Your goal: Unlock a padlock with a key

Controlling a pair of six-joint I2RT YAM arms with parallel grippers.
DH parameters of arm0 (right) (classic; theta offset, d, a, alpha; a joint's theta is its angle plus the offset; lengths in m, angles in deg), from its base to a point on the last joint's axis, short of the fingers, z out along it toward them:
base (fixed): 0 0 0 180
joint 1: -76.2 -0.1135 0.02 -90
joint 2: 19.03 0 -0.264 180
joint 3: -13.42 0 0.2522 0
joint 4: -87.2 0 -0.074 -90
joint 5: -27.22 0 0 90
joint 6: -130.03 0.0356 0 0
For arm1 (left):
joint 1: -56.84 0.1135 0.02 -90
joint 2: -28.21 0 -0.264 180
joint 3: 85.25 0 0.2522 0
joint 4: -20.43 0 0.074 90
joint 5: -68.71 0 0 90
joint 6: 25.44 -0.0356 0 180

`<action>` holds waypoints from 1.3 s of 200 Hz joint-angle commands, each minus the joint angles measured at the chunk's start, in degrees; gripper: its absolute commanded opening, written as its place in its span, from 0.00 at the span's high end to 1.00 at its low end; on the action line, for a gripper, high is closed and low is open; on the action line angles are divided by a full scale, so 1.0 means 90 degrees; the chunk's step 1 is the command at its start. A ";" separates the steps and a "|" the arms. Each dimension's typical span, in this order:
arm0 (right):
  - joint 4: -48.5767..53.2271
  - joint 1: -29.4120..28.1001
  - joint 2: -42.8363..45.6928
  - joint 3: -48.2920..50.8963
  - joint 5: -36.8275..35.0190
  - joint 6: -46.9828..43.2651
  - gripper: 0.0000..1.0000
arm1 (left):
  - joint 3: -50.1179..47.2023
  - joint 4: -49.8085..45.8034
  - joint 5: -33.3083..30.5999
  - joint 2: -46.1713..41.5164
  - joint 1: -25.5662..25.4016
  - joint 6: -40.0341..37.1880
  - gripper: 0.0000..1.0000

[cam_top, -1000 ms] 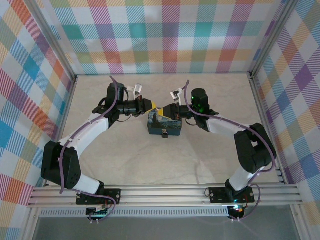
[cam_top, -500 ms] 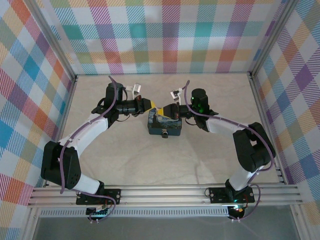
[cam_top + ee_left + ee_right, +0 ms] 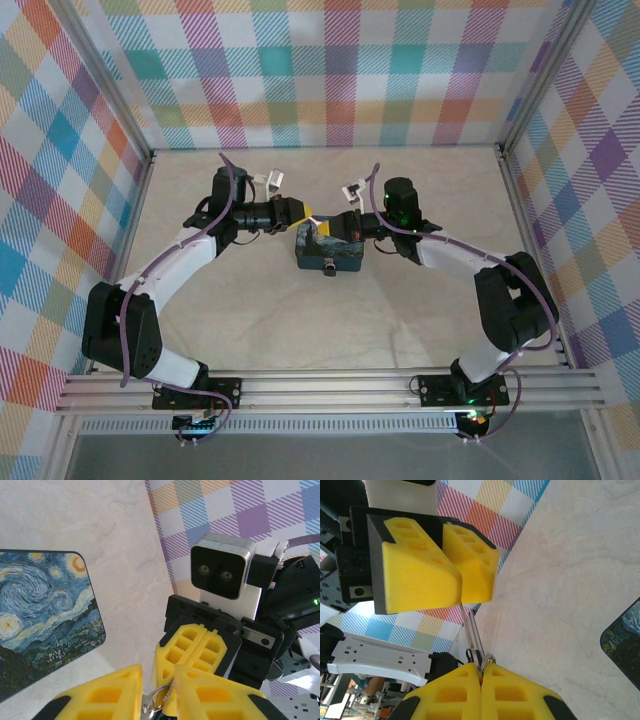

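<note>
Where the two arms bolt on at the near edge, silver rails (image 3: pixel 330 385) run across the front. Past them the table (image 3: pixel 400 320) is pale beige with a matte marble look, bare apart from the cluster in the middle. Both arms bow inward and meet over the tin (image 3: pixel 342 260), which is dark blue with a swirly night-sky lid and lies flat near the table's centre. The padlock (image 3: pixel 330 268) is a tiny dark speck touching the tin's near edge, too small for detail. Over the tin's far-left corner the grippers face tip to tip. The right gripper (image 3: pixel 481 672) has its jaws pressed together, pinching the key (image 3: pixel 472 635), thin grey blades plus a small ring, up off the table. The key runs across to the left gripper (image 3: pixel 159 696), whose jaws are a narrow gap apart with the blade tips at that gap; can't tell if the pads touch them. Further back, bare table runs to the rear. The walls (image 3: pixel 340 70) close three sides in pastel plaid cloth, framed by silver posts (image 3: pixel 100 75).
</note>
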 commanded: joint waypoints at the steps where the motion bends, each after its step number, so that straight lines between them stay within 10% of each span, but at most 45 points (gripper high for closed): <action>1: 0.0364 -0.0044 0.0169 -0.0119 0.0196 -0.0438 1.00 | 0.0035 -0.0097 0.0324 -0.0049 0.0039 -0.0228 0.71; 41: 0.0327 -0.0056 0.0093 -0.0210 0.0286 -0.0360 1.00 | 0.0040 -0.0110 0.0485 -0.0018 -0.0057 -0.0331 0.63; 157: 0.0363 -0.0138 -0.0028 -0.0341 0.0344 -0.0311 1.00 | 0.0226 -0.0589 0.0521 0.0070 -0.0264 -0.0790 0.92; 214: 0.0245 -0.0080 0.0158 -0.0165 0.0306 -0.0304 0.70 | 0.0167 -0.0618 0.0485 0.0030 -0.0264 -0.0805 1.00; 260: -0.0597 -0.0065 -0.0023 -0.0077 0.0286 0.0369 0.71 | 0.0138 -0.0489 0.0509 0.0023 -0.0264 -0.0711 1.00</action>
